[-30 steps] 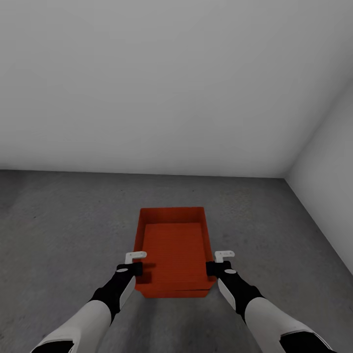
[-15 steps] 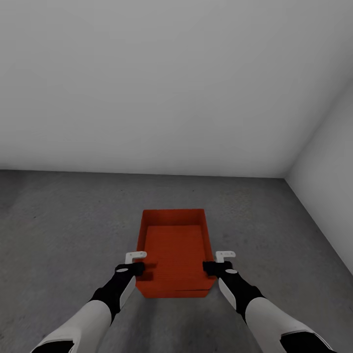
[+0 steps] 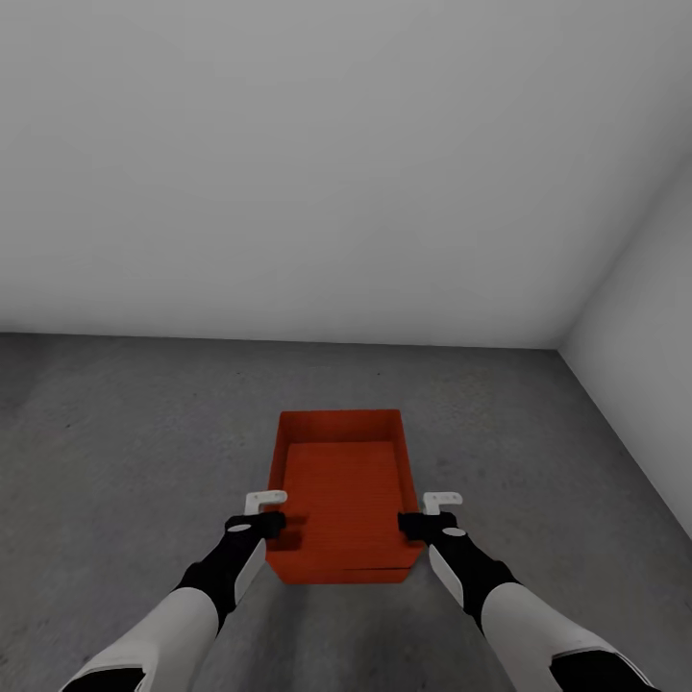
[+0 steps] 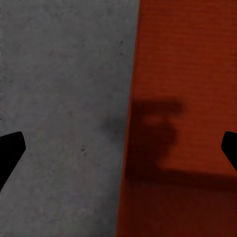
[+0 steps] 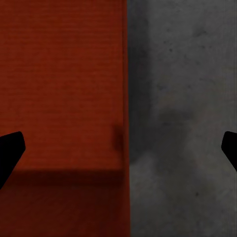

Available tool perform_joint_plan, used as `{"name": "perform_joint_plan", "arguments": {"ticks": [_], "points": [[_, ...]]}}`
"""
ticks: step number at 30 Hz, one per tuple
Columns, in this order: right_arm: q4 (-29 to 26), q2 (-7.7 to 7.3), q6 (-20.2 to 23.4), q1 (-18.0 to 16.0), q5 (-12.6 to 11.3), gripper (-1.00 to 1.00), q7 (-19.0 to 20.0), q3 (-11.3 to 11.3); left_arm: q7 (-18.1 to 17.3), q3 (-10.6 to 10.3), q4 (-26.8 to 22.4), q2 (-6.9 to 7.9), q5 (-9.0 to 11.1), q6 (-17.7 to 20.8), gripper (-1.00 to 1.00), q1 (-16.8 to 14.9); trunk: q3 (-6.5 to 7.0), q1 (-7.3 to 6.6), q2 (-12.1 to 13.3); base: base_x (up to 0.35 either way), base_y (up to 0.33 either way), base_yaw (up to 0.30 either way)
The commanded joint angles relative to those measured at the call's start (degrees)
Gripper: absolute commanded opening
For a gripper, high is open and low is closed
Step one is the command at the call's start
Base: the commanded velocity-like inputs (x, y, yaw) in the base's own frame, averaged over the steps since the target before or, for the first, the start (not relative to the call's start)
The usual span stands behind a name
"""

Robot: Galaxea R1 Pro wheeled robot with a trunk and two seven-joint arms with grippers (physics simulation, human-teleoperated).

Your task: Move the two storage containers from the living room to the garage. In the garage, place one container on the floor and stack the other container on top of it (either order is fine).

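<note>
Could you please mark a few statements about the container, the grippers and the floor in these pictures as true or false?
1. The red-orange storage container sits on a dark grey concrete floor. True.
2. The left gripper is at the container's left wall, the right gripper at its right wall. True.
3. The container has a lid on. False: it is lidless, its bottom visible.
4. Both grippers' fingers are spread wide in the wrist views. True.
5. The container stands on light wood planks. False: on concrete.
</note>
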Motion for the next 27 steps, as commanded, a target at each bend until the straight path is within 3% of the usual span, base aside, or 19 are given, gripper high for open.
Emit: {"name": "perform_joint_plan", "arguments": {"ticks": [1, 17, 23, 27], "points": [[-0.1, -0.05, 0.4, 0.0, -0.5, 1.0, -0.4, 0.5, 0.1, 0.3, -0.2, -0.06, -0.3, 0.3, 1.0, 0.0, -0.04, 0.0, 0.0, 0.0, 0.0, 0.0], [-0.1, -0.07, 0.4, 0.0, -0.4, 1.0, -0.4, 0.5, 0.2, 0.3, -0.4, -0.47, 0.1, 0.3, 1.0, 0.0, -0.04, 0.0, 0.0, 0.0, 0.0, 0.0], [-0.1, -0.07, 0.4, 0.0, -0.4, 1.0, -0.4, 0.5, 0.1, 0.3, -0.4, -0.34, 3.2, 0.3, 1.0, 0.0, 0.86, -1.1, 2.0, 0.0, 0.0, 0.0], [-0.1, -0.07, 0.4, 0.0, -0.4, 1.0, -0.4, 0.5, 0.0, 0.2, -0.5, -0.26, 4.2, 0.3, 1.0, 0.0, 1.58, -1.98, 3.6, 0.0, 0.0, 0.0]]}}
